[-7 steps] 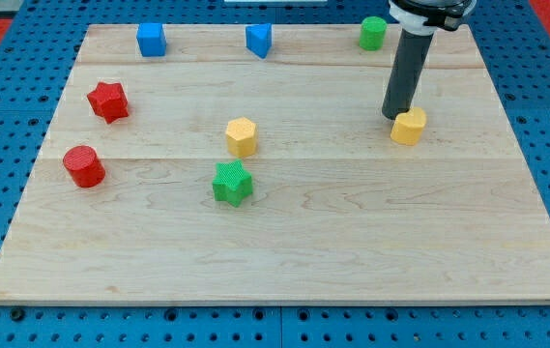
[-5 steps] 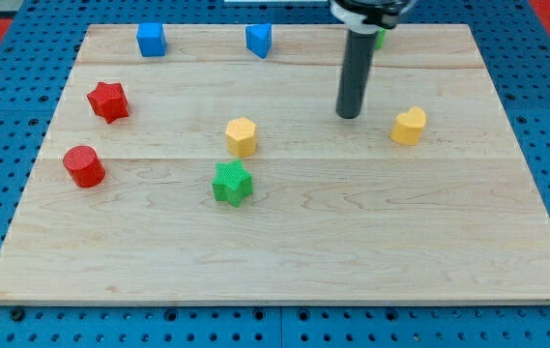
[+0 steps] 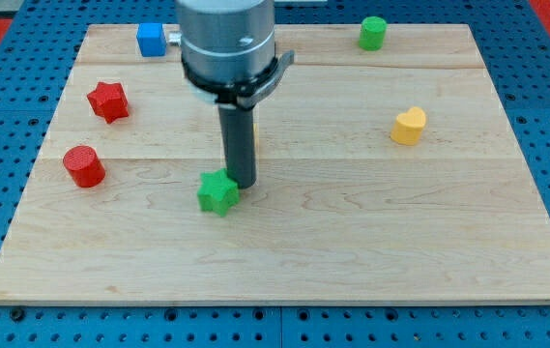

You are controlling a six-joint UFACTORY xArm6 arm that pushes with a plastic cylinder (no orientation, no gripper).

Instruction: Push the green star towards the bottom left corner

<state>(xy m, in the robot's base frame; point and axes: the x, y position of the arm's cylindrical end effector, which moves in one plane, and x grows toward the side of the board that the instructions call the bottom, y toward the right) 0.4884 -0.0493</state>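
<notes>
The green star (image 3: 217,192) lies on the wooden board (image 3: 352,242), left of centre and below the middle. My tip (image 3: 243,183) is right against the star's upper right side. The rod and the arm's head above it hide the yellow hexagon block, of which only a sliver shows behind the rod, and the blue triangular block at the view's top.
A red star (image 3: 107,101) and a red cylinder (image 3: 84,165) lie at the view's left. A blue cube (image 3: 151,39) is at the top left, a green cylinder (image 3: 372,32) at the top right, a yellow heart-shaped block (image 3: 409,126) at the right.
My tip moved from beside the yellow heart leftwards and down across the board to the green star. The star has shifted a little down and to the left.
</notes>
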